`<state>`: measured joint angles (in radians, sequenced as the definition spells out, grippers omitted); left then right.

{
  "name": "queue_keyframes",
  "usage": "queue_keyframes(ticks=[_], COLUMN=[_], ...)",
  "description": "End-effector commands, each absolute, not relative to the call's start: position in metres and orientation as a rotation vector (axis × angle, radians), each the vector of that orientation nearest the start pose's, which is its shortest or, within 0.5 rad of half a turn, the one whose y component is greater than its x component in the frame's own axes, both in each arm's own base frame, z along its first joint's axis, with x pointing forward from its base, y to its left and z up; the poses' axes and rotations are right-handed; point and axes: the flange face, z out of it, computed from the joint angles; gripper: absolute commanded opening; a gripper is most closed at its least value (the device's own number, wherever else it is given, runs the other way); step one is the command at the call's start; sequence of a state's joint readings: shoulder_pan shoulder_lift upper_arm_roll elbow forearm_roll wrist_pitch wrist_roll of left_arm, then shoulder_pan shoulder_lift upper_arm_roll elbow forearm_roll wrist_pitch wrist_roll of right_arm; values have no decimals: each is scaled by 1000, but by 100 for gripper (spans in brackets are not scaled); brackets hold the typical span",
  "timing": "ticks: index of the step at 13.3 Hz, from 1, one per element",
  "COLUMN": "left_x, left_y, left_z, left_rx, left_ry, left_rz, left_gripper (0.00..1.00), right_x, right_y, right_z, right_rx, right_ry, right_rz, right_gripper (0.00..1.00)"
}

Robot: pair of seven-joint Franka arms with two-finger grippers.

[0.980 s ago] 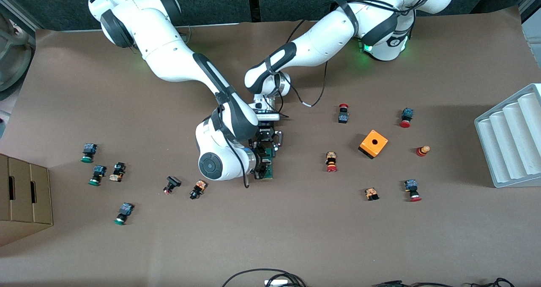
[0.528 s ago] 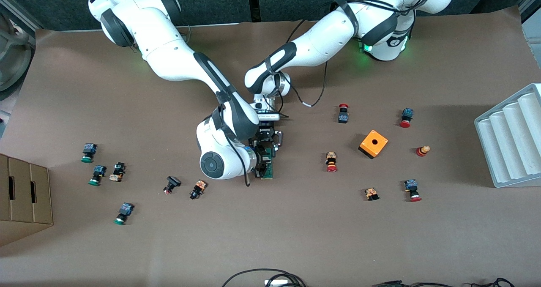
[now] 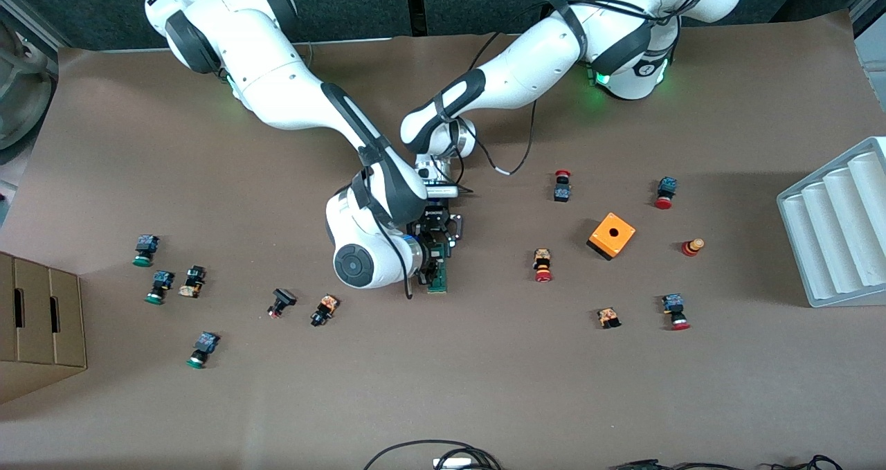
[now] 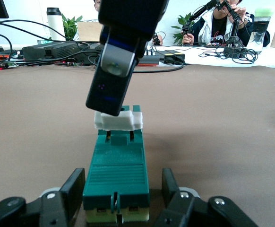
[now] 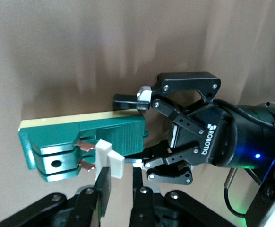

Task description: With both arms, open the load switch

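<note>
Green plastic, ribbed across its flat middle, is what both my arms have hold of: the load switch (image 3: 438,270) lies mid-worktop, under my two wrists, its long axis running from the robots' bases toward the front camera. My left pincer (image 4: 121,196) is closed on the end nearer the bases, one black finger pressed to each long side of the bar; a cream-coloured layer shows under the green shell at that end. My right pincer (image 5: 119,177) comes in from the side, across the bar, and is closed on the small white piece (image 4: 118,120) at the end nearer the front camera.

That white piece is a squat, smooth block sitting proud of the green body. In the right wrist view two copper-coloured blades show between it and the shell, so I judge it already partly swung. What the coming move turns on is this: the white piece must swing on its blades, down toward the green body, while the left holds the body still. A crooked swing could jam the blades.

Around us the brown paper-covered worktop carries an orange box (image 3: 612,235) toward my left arm's end, well apart from the switch.
</note>
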<state>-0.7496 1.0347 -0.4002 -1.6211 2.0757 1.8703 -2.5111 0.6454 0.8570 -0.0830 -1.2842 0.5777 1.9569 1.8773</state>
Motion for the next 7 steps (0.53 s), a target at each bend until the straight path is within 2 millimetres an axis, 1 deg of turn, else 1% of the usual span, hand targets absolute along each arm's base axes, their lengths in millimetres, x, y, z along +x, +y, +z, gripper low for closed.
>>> queue_keyframes(ticks=[1,3,7], left_x=[348,348,347], left_y=[-563,-563,-564], left_z=[42,42,42], left_rx=[-2561,-2561,-2561], left_ry=[-7,-7,-5], left_rz=[-1866,-1866,-1867], left_gripper=[74,74,74], right_x=[583,581,576], right_y=[430,429,432], right_z=[225,220,213], right_rx=[-2216,-2240,-2267], right_ry=[2150,2145,2138], right_rz=[730,716,694], right_gripper=[25,25,25])
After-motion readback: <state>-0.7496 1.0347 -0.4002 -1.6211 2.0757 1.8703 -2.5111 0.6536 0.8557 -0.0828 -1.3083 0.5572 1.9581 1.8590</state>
